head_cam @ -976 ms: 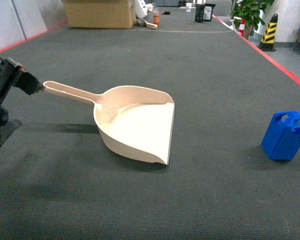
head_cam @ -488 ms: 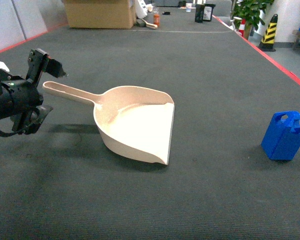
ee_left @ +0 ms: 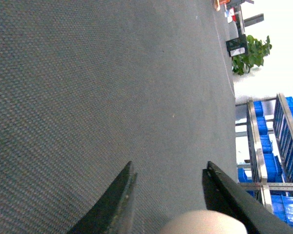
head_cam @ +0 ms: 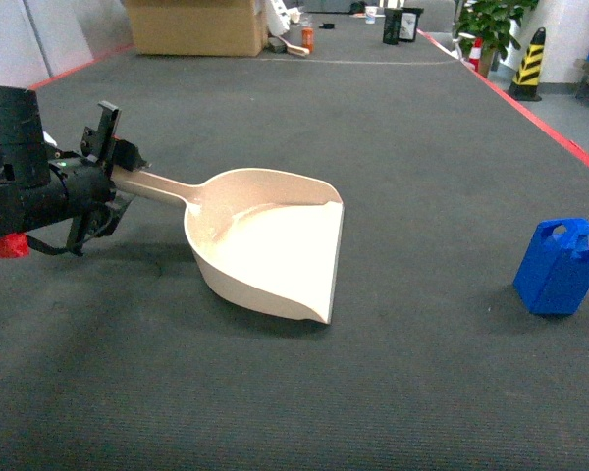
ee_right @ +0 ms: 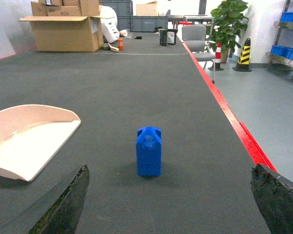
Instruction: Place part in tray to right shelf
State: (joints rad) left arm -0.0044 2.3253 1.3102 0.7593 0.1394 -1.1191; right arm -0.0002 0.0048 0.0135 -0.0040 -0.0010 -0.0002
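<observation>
Head view: the tray (head_cam: 265, 245) lies on the dark carpeted floor (head_cam: 393, 147), roughly mid-way across, its long handle running toward the left edge and its straight front edge facing right. The left hand (head_cam: 113, 182) is at the tip of that handle with its fingers spread on either side of it; I cannot tell whether they touch it. The part (head_cam: 561, 266) stands upright well apart, close to the floor's red-striped right edge. The right shelf is only partly in this view, at the upper right edge.

Left wrist view: the two dark fingers (ee_left: 112, 204) are apart, not closed, and the rounded cream end of the tray's handle (ee_left: 205, 223) sits low between them, nearer the right-hand finger. To grip well, the hand should probably slide further along the handle and centre it between the fingers before closing; a pinch at the very tip would likely let the scoop sag or twist.

Right wrist view: the right hand (ee_right: 171, 204) is wide open and holds nothing, its two fingers at the lower corners. The part (ee_right: 149, 151) stands straight ahead between them but some way off, loop handle up; the tray's front edge (ee_right: 24, 146) lies to the left.
</observation>
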